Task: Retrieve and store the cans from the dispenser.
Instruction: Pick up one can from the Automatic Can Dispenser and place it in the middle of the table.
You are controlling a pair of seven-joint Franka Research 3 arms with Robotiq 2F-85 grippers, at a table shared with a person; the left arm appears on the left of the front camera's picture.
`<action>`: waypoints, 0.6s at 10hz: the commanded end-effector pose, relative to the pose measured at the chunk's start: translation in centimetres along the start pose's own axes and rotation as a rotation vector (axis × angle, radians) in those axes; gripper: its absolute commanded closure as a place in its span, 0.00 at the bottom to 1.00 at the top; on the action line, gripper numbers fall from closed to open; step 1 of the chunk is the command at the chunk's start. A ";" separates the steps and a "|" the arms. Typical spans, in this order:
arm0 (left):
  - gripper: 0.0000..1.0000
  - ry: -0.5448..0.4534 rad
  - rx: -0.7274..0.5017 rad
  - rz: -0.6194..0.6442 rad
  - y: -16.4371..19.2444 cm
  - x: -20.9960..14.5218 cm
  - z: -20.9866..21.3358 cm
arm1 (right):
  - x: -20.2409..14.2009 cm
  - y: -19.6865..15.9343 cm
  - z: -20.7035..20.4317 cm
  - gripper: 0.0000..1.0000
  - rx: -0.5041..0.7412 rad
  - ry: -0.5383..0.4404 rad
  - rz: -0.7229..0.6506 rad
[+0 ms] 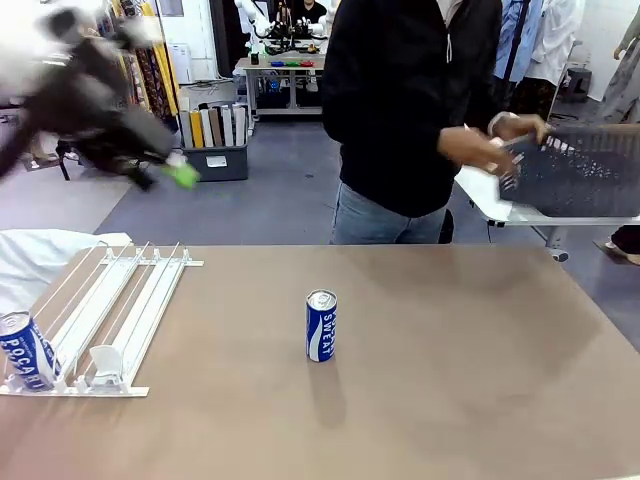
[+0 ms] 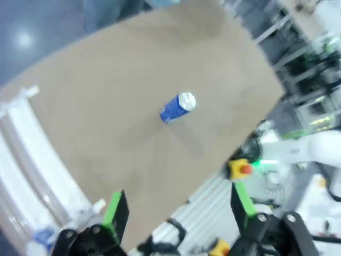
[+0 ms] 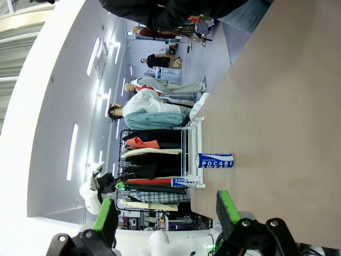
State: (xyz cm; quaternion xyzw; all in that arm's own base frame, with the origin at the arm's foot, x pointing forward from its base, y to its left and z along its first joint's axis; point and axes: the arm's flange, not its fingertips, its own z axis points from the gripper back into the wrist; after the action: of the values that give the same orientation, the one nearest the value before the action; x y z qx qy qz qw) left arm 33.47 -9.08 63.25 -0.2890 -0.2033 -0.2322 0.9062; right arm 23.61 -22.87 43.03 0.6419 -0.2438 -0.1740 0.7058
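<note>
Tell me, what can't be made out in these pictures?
- Front view: the left arm is badly blurred, so its shape is unclear.
- Front view: the can in the rack is cut off by the left edge.
- Front view: the basket held by the person runs off the right edge, and its wall hides any contents.
- Left wrist view: blur makes the standing can's lettering unreadable.

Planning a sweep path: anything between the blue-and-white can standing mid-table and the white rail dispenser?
Nothing. In the front view the stretch from the upright blue-and-white drink can to the sloping white rail dispenser is bare brown tabletop.
</note>
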 end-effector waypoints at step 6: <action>0.00 -0.270 -0.439 0.492 19.9 -16.0 9.2 | -0.2 0.0 0.2 0.00 -0.008 0.015 0.026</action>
State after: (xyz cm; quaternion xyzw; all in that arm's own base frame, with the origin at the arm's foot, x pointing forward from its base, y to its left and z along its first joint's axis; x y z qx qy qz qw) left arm 27.31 17.49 53.96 -0.5383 -0.1996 0.0051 0.8188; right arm 23.60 -22.87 43.03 0.6419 -0.2439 -0.1740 0.7058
